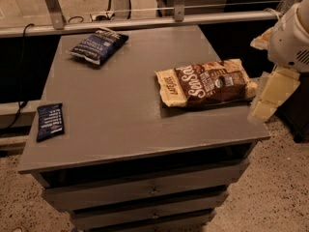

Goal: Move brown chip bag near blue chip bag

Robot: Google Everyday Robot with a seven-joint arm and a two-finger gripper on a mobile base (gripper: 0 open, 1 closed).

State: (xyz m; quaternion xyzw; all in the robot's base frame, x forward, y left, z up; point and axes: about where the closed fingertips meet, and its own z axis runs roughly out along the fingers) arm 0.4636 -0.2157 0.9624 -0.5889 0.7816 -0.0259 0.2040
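The brown chip bag lies flat on the right side of the grey table top, its long side running left to right, with white script lettering facing up. The blue chip bag lies at the far left corner of the table, well apart from the brown bag. My gripper hangs at the right edge of the view, just past the brown bag's right end and off the table's right edge. It holds nothing that I can see.
A small flat dark-blue packet lies near the table's left front edge. The table has drawers below its front. A metal rail runs behind the table. Speckled floor surrounds it.
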